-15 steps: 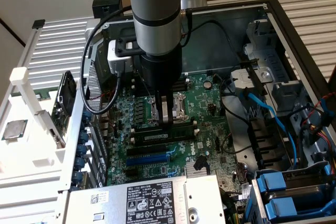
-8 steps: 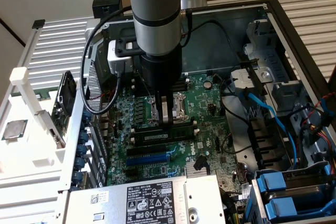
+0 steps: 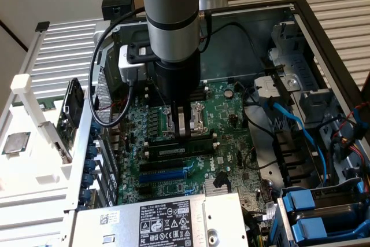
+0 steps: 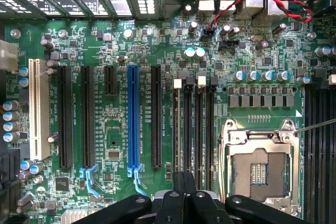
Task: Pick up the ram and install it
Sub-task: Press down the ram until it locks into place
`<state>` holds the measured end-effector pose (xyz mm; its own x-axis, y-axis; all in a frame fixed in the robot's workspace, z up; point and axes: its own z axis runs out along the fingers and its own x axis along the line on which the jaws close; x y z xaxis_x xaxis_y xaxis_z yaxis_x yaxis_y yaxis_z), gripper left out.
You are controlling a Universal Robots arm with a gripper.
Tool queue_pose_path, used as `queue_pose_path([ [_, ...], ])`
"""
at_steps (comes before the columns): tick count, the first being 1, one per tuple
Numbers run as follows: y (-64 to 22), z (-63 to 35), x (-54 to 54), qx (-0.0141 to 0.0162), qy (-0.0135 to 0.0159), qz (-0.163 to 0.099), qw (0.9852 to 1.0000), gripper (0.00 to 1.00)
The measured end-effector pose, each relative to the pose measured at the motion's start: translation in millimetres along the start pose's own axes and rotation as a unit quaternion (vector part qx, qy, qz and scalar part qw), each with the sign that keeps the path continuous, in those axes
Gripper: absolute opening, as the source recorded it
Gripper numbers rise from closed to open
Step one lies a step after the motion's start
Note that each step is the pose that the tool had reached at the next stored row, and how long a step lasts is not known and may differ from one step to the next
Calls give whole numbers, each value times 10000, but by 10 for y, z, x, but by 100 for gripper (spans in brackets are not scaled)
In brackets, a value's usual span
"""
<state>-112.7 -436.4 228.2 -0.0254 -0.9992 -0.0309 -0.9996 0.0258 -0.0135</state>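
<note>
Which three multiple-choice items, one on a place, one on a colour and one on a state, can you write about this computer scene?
1. Where is the ram? A on the white rack; B at the memory slots under the gripper; C on the power supply.
2. One long slot is: A blue; B red; C yellow.
3. The processor socket is: A under a cooler; B bare; C hidden.
B, it sits below the gripper; A, it stands among black slots; B, its contacts show.

The gripper (image 3: 184, 126) hangs inside the open case, over the slots (image 3: 182, 150). Blue cables (image 3: 292, 122) crowd the exterior view's right; the power supply (image 3: 167, 221) walls the near side.
</note>
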Motion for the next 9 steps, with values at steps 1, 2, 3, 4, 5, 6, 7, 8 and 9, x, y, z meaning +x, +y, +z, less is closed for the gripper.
queue_pose_path([
  [1, 0, 1, 1, 0, 1, 0, 10000, 11],
  [2, 0, 4, 2, 1, 0, 0, 10000, 11],
  [3, 0, 9, 5, 0, 0, 0, 10000, 11],
  [4, 0, 11, 6, -1, 1, 0, 10000, 11],
  [5, 1, 13, 7, -1, 2, 0, 10000, 11],
  [6, 0, 14, 8, -1, 1, 0, 10000, 11],
  [7, 0, 15, 8, -1, 1, 0, 10000, 11],
  [8, 0, 16, 8, 0, 1, 0, 10000, 11],
  [9, 0, 17, 8, 0, 0, 0, 10000, 11],
])
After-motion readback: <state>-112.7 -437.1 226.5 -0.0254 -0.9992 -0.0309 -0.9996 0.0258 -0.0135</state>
